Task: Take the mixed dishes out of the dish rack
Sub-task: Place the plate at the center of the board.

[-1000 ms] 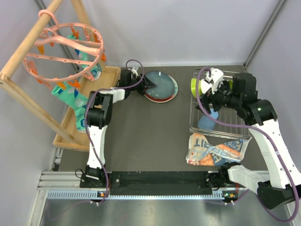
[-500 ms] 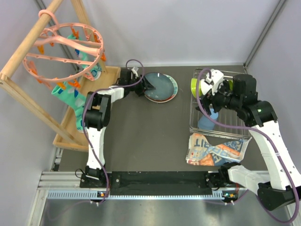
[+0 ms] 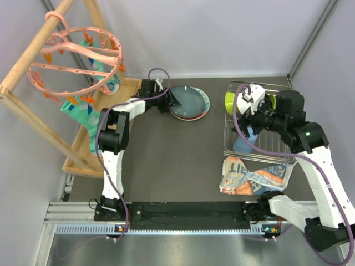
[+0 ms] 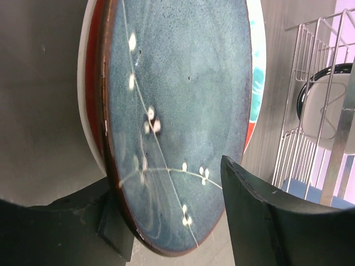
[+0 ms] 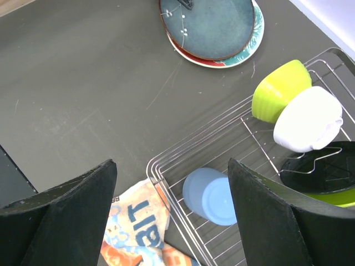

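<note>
Teal plate (image 3: 188, 101) lay flat on the worktop (image 3: 166, 160), stacked on a patterned plate (image 4: 256, 66). Both were out of the rack (image 5: 157, 166), prob. piled to save room. Left hand (image 4: 172, 183) sat low at the stack's left rim, fingers spread w/ the rim btwn them, not pinching. Its arm reached far fwd, forearm nearly level.

Blue cup (image 5: 209, 197) sat base-up in the rack; lime bowl (image 5: 280, 88) & white bowl (image 5: 308, 119) leaned on edge, as if to drain. Right hand (image 5: 172, 163) hung above the rack slanted, nearer level than straight down, fingers wide apart, holding nothing. The cup was just below it, likely the next pick. Printed packet (image 5: 138, 221) lay beside the rack's near end.
</note>
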Controlling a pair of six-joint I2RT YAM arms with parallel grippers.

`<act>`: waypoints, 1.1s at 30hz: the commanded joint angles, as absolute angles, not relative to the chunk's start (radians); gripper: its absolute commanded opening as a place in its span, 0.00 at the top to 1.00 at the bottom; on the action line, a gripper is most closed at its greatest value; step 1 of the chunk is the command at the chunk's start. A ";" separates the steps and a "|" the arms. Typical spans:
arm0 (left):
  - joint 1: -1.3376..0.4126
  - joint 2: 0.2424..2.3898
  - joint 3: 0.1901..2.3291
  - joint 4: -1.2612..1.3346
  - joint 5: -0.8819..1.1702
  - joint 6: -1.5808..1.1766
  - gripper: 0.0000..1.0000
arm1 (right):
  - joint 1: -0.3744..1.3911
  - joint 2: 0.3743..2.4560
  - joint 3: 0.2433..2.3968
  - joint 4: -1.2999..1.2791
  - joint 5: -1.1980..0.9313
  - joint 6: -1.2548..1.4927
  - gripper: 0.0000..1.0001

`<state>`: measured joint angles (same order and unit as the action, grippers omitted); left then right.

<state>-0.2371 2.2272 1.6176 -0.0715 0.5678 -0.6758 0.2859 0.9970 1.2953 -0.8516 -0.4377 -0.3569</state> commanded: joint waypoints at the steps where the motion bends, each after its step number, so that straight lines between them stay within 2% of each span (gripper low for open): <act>1: -0.229 2.125 1.664 -0.071 0.561 -0.640 0.38 | 0.296 0.969 1.292 -0.808 -0.451 -0.362 0.19; 33: -0.179 2.098 1.597 -0.031 0.591 -0.649 0.38 | 0.296 0.966 1.273 -0.801 -0.457 -0.360 0.18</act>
